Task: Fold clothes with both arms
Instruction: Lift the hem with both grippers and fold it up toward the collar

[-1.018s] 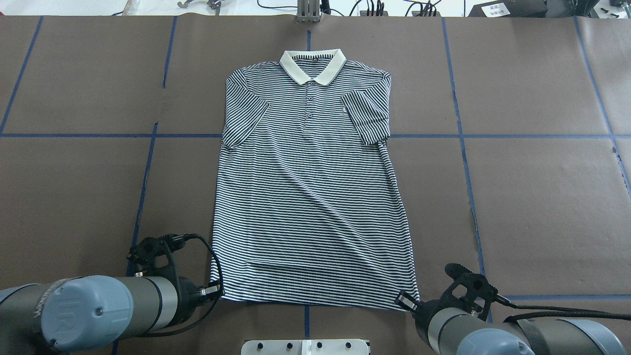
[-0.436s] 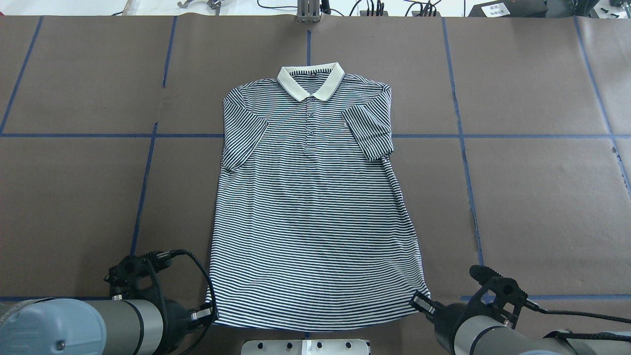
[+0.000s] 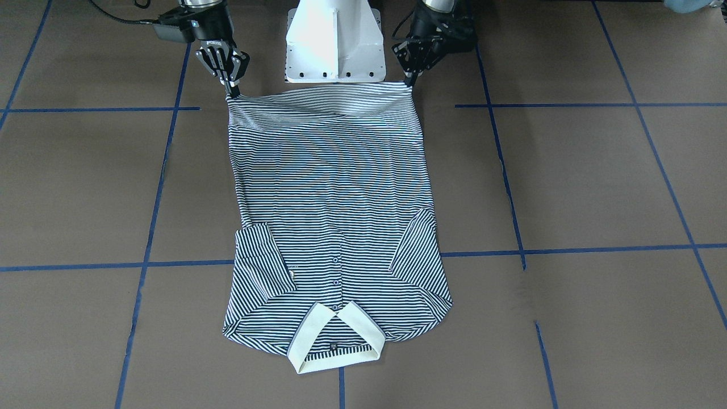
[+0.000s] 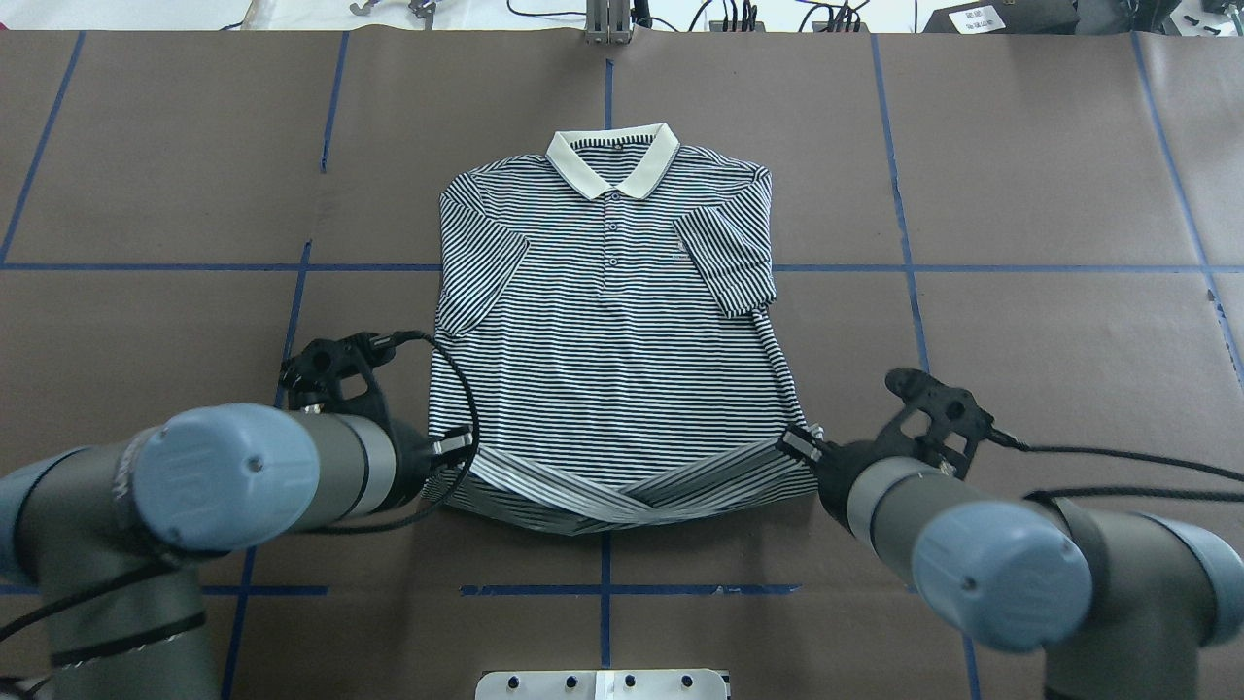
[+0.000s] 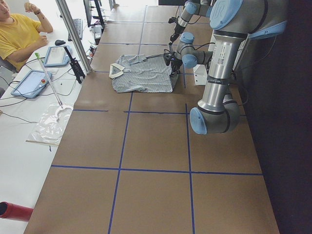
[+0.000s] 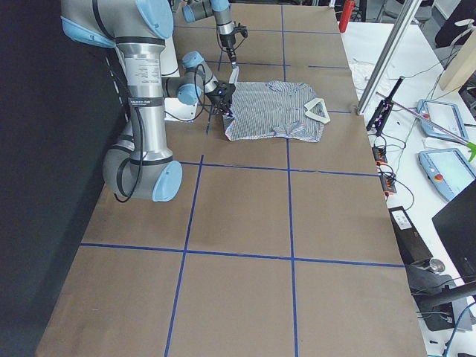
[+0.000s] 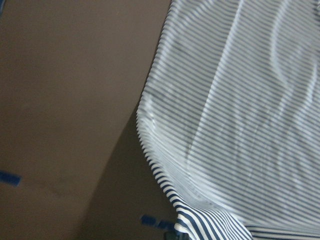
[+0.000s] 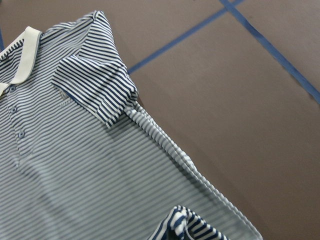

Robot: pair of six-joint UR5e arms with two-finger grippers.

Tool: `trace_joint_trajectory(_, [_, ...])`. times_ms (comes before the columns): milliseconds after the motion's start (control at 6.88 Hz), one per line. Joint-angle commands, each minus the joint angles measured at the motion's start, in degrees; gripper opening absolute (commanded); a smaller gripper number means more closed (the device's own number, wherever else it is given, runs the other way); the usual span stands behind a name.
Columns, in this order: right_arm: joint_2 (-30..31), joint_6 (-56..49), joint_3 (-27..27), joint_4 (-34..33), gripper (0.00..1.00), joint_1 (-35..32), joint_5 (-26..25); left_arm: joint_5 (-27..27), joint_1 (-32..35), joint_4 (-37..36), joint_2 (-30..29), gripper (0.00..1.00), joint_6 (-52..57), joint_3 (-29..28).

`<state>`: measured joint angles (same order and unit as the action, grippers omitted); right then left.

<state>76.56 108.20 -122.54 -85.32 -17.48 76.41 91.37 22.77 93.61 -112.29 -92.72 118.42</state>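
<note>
Striped polo shirt (image 4: 612, 331) hem (image 4: 622, 494) clamped by left fingers (image 4: 453, 446) and right fingers (image 4: 799, 444); uneven travel toward collar (image 4: 570, 161) could skew fold.

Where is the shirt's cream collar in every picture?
Front-facing: collar at the bottom middle.
Overhead: collar at the top middle.
Exterior left: collar upper left of centre, at the left end of the shirt.
Exterior right: collar upper right of centre, at the shirt's right end.
Left wrist: not in it.
Right wrist: collar in the top left corner.
Landmark: the buttons start right at the collar.
</note>
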Motion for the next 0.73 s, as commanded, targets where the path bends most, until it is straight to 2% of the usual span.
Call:
trace_joint_trajectory(0, [-13.7,-12.1,18.7,0.4,0.00,-15.2,8.2,0.2,11.6,10.6,-4.7,0.00,9.3,-14.6])
trace_joint_trajectory(145, [-17.8,-14.5,25.4,0.4,0.00,-19.3,9.3,0.3,15.4,15.4,-7.7,0.00,9.6,-21.9])
trace_joint_trajectory(291, [-22.9,-16.6,32.6,0.4,0.00,-21.5,9.7,0.1,18.2,17.2,-11.5,0.00,13.7,-28.7])
trace_joint_trajectory(436, [-27.8,-17.0,39.5,0.5,0.00,-23.1,10.1,0.0,19.7,19.6,-12.6,0.00,15.5,-33.1])
trace_joint_trajectory(582, [-29.7,-17.4,43.6,2.3,0.00,-24.2,11.2,-0.1,20.5,24.3,-12.6,0.00,16.0,-36.9])
